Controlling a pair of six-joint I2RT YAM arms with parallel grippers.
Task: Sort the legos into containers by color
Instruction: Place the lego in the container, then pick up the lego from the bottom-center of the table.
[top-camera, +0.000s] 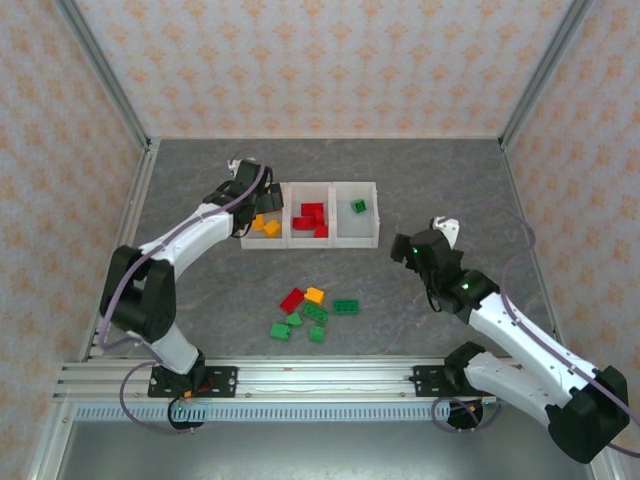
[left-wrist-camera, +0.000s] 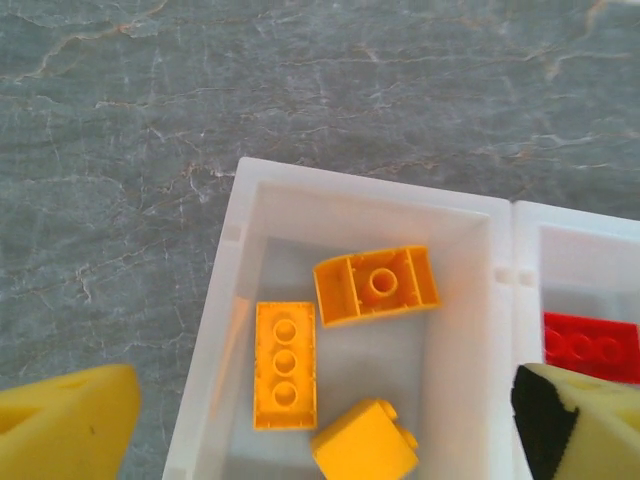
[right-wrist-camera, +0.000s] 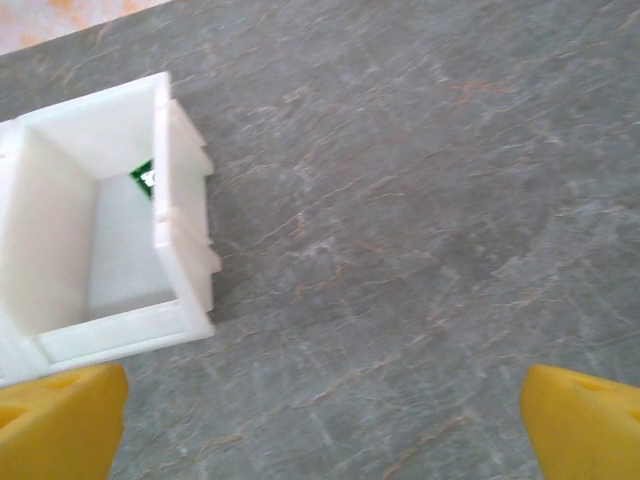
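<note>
Left jaws are held wide apart and empty over the left bin (top-camera: 262, 243), which is judged a drop position, colour matched to the yellows (left-wrist-camera: 285, 365) inside. Reds (top-camera: 312, 220) are in the middle bin, one green (top-camera: 358, 206) in the right bin (right-wrist-camera: 185, 200). Right jaws are apart and empty, over bare table (right-wrist-camera: 400, 250) right of the bins. Three yellows are counted from the left wrist. The unsorted pile (top-camera: 312, 312), near on the table, is seen from the top.

The counter (top-camera: 450, 180) looks like matt grey stone with pale veins. The containers (left-wrist-camera: 232, 250) are smooth, milky translucent plastic with a soft sheen, and the legos (left-wrist-camera: 285, 365) are hard, glossy plastic. The pads (right-wrist-camera: 60, 425) on the right claw (right-wrist-camera: 322, 425) look like matt, fine-grained yellow foam, and the rail (top-camera: 330, 378) is ribbed bare metal.
</note>
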